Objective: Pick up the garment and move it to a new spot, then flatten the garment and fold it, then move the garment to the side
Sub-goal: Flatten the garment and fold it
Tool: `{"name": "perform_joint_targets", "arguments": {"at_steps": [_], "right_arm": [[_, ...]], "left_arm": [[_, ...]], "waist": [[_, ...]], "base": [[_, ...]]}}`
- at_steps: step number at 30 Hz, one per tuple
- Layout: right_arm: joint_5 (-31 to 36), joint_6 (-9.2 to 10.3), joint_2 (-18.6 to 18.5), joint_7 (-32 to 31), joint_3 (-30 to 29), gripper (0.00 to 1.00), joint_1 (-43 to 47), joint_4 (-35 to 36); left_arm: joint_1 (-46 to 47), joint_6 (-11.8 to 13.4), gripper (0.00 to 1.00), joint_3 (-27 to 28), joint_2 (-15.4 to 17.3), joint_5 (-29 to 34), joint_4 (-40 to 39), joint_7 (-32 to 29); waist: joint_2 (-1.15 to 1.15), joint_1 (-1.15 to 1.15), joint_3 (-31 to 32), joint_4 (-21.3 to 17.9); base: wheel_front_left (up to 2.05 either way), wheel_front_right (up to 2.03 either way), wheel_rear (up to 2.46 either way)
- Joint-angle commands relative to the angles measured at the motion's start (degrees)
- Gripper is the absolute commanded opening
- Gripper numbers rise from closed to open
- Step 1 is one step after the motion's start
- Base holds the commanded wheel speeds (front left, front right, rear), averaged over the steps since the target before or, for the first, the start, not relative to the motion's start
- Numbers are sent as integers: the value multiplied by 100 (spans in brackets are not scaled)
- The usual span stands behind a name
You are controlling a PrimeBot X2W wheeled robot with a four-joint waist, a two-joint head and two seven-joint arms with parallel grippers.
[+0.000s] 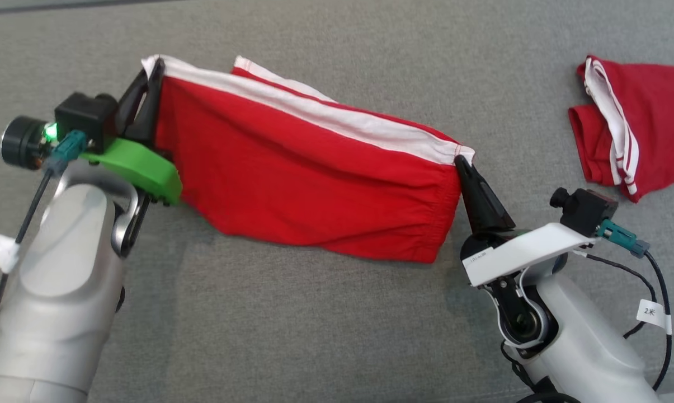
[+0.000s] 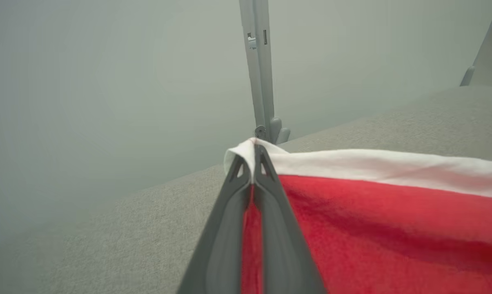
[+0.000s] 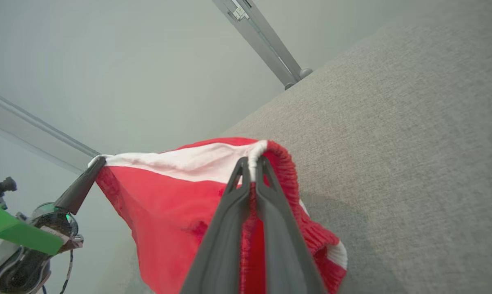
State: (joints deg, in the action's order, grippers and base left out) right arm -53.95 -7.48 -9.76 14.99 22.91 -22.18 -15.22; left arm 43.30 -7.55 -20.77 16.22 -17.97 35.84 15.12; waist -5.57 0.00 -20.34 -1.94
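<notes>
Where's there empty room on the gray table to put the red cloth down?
Biggest bare patch: gray surface nearer than the held garment, between the left gripper and right gripper. More room beyond it, along the far edge. Crowded far right, where a second red garment lies.

Worktop (image 1: 325, 336): I see grey woven cloth, plain across the whole surface. Behind its far edge is a pale grey-green wall (image 2: 107, 81), blurred in both wrist views. One grey metal post (image 2: 259, 81) stands upright at that edge on a small foot. A second, slanted strut (image 2: 480, 57) sits at far right. Light is even, shadows are soft.
</notes>
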Motion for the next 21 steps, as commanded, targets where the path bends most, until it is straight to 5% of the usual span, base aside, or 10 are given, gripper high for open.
{"name": "perform_joint_targets", "arguments": {"at_steps": [1, 7, 19, 20, 21], "right_arm": [[31, 0, 42, 9, -10, 0, -92, -26], [278, 0, 329, 10, -190, 0, -259, -144], [464, 2, 607, 9, -265, 0, -360, -94], [477, 2, 617, 9, -256, 29, -363, -102], [500, 2, 622, 9, -234, 86, -364, -119]], "left_arm": [[145, 12, 0, -56, 18, 44, 60, -1], [1105, 11, 0, -514, 65, 184, 929, 0], [1615, 215, 4, -389, 25, 502, 1758, -1], [1586, 219, 24, -373, 15, 504, 1769, -1], [1548, 238, 100, -344, 4, 506, 1754, -1]], "waist": [[-1, 0, -920, -558], [-1, 0, -1248, -856], [-1, 0, -1439, -1043], [-1, 0, -1430, -1037], [-1, 0, -1409, -1026]], "base": [[0, 0, 0], [0, 0, 0], [0, 0, 0], [0, 0, 0], [0, 0, 0]]}}
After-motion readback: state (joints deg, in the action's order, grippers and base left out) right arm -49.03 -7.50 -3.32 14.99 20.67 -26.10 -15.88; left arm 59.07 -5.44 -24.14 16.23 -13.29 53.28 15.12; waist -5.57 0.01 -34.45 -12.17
